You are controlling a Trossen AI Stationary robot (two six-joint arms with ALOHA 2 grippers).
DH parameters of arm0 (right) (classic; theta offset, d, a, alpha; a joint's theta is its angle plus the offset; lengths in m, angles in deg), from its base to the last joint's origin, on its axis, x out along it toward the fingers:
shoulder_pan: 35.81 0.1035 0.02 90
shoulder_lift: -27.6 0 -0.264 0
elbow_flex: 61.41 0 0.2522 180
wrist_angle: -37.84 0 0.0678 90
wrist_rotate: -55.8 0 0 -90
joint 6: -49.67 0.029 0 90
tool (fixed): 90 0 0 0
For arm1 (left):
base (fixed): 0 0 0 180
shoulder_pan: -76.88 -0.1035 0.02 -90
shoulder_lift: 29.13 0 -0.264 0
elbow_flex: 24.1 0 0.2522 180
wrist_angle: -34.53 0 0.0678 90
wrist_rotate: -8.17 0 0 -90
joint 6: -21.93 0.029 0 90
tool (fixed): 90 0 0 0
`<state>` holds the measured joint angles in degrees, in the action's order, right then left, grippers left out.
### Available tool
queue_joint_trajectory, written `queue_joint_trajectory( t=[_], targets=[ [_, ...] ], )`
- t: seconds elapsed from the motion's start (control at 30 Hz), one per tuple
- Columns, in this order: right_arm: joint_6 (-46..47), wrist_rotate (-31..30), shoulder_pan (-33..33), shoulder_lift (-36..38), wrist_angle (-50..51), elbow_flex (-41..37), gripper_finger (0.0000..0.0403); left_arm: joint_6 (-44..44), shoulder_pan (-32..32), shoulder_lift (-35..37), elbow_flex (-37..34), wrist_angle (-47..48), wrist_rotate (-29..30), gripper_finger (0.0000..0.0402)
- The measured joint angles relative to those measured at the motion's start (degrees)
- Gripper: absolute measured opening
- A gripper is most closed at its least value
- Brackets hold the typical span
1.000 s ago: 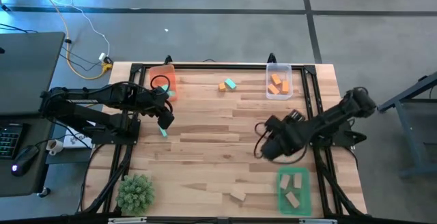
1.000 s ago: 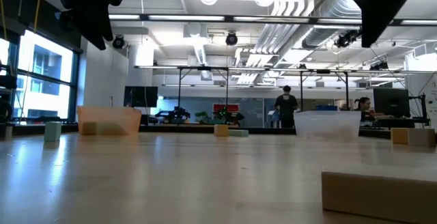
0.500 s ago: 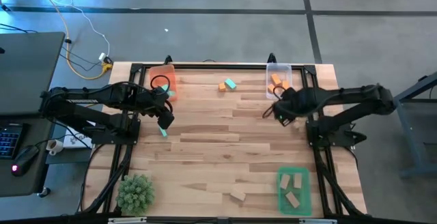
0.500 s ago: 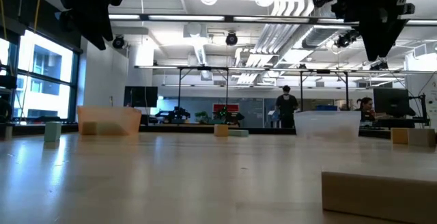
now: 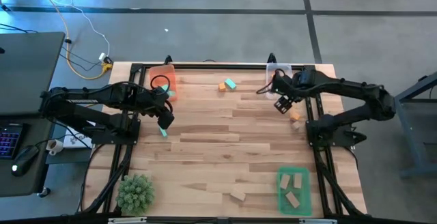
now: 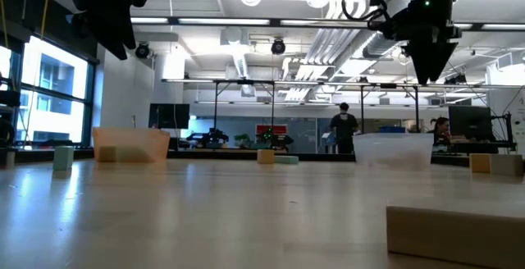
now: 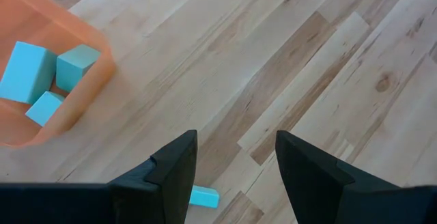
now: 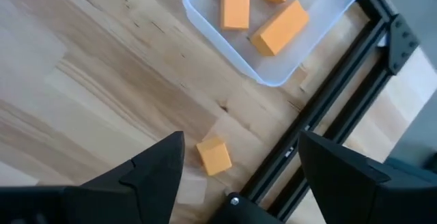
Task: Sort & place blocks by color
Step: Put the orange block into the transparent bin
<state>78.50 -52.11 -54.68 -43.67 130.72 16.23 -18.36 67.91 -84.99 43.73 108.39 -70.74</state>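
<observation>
Your right gripper [image 5: 282,104] hangs empty with fingers spread wide, above the table just beside the clear tray [image 5: 278,69].

Through the right wrist camera you see three orange blocks [image 8: 278,28] inside that clear tray [image 8: 205,16] and one loose orange block [image 8: 214,156] on the wood [image 8: 102,101] between the tray and the table's black frame rail; from above, that loose block [image 5: 295,117] lies close to your right gripper. Your left gripper [image 5: 164,120] waits near the orange tray [image 5: 164,80], fingers apart and holding nothing, with a teal block [image 7: 203,197] on the table just under it and three teal blocks [image 7: 49,74] in the orange tray [image 7: 89,94]. An orange and a teal block [image 5: 227,85] sit together at the far middle, tan blocks [image 5: 291,188] lie in the green tray [image 5: 281,195], and one tan block [image 5: 237,196] rests beside it. A plant [image 5: 135,191] stands at the near left corner.
</observation>
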Motion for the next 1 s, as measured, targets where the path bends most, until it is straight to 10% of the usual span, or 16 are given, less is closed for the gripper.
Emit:
queue_joint_trajectory(
  t=[1.0],
  targets=[
    [-10.9, 12.5, -5.6, -16.1, 2.6, -5.2, 0.0273, 0.0, 0.0, 0.0, 0.0, 0.0, 2.5, 0.0186]
  ],
)
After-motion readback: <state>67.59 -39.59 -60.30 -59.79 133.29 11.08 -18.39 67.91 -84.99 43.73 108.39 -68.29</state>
